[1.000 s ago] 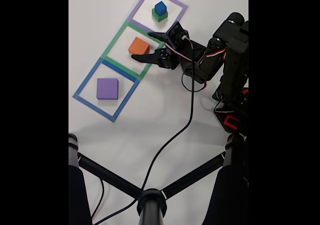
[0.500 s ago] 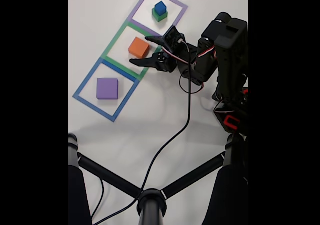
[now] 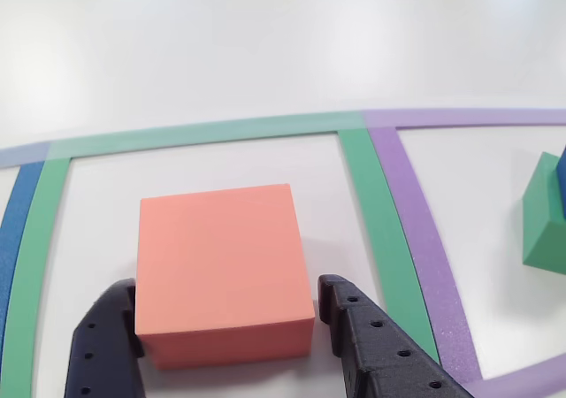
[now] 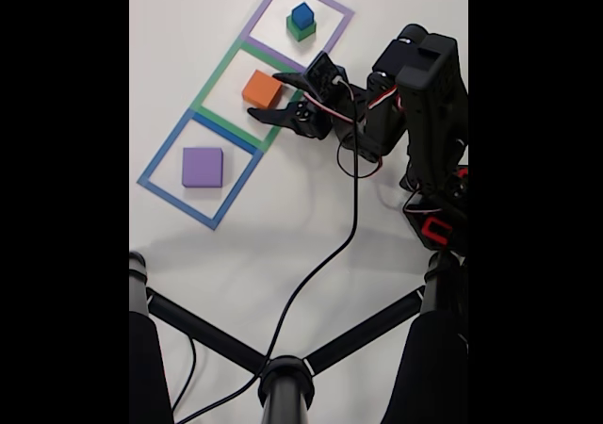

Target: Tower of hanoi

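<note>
Counted 4 blocks on the white table (image 4: pixel 301 217): 1 purple (image 4: pixel 203 167), 1 orange (image 4: pixel 261 88), 1 green (image 4: pixel 301 30), 1 blue (image 4: pixel 302 14). Counted also 3 tape squares in a row: 1 blue square (image 4: pixel 155 160), 1 green square (image 4: pixel 215 80), 1 purple square (image 4: pixel 337 14).

Purple block lay flat inside the blue square, alone. Orange block sat inside the green square, nearer to its right side in the fixed view. Blue block stood on top of the green block, both inside the purple square.

1 gripper (image 4: pixel 264 94), black, with 2 fingers spread apart, 1 on each side of the orange block (image 3: pixel 225 270). In the other view, left finger (image 3: pixel 104 345) seemed to touch the block's side; right finger (image 3: pixel 358 327) was just beside it with a thin gap. Block rested flat on the table, not lifted. Green block (image 3: pixel 544 225) visible at the right edge of that view.

1 black cable (image 4: pixel 325 254) ran from the arm (image 4: pixel 415 104) across the table.
</note>
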You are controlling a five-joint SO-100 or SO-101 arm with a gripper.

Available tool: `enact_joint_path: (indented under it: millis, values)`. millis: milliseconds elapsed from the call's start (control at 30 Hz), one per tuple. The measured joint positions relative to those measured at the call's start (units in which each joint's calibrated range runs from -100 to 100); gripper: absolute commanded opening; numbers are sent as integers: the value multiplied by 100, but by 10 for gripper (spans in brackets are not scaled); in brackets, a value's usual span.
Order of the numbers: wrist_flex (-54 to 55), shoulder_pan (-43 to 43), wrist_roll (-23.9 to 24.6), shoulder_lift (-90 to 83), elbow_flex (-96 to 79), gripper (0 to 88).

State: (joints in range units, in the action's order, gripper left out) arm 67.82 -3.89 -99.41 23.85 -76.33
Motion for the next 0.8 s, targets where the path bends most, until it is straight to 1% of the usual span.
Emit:
enact_joint_path:
  millis: [167, 400, 500, 633, 800]
  values:
    - [0, 0, -39, 0, 0, 120]
    - [0, 16, -59, 0, 0, 118]
    - [-209, 16, -59, -203, -61, 113]
    - [-907, 16, -59, -1089, -226, 112]
    - [-2681, 16, -59, -2862, -200, 109]
